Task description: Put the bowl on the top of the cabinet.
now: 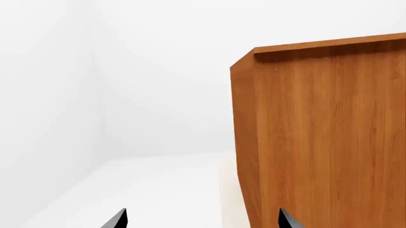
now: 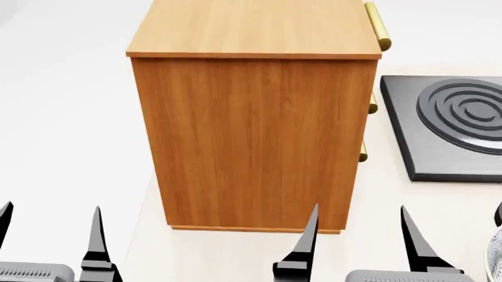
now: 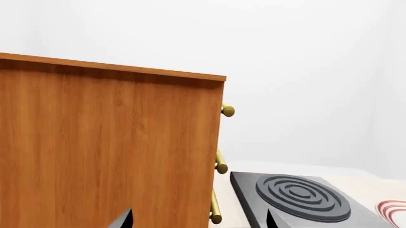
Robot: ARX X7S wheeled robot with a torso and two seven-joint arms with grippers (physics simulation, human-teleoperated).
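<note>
The cabinet (image 2: 255, 135), a tall box of orange-brown wood grain, stands on the pale table (image 2: 439, 205) just ahead of both claws, its plain side panel facing the robot and its flat top bare. The left claw (image 2: 51, 235) sits low ahead of the cabinet's near left corner, its dark fingers spread and gripping nothing. The right claw (image 2: 361, 235) is likewise released, its inner finger (image 2: 307, 238) rising in front of the cabinet's lower right corner; whether it touches the wood cannot be told. Brass bar handles (image 2: 377, 26) jut from the cabinet face that lies on the right claw's side. Beyond the right claw and just beside that face rests a dark square burner plate (image 2: 451, 126) with raised concentric rings. At the head view's lower right edge, to the outer side of the right claw, a pale curved rim (image 2: 494, 258) shows; too little is visible to say it is the bowl. In the right wrist view a red-striped plate (image 3: 393, 210) peeks in past the burner
</note>
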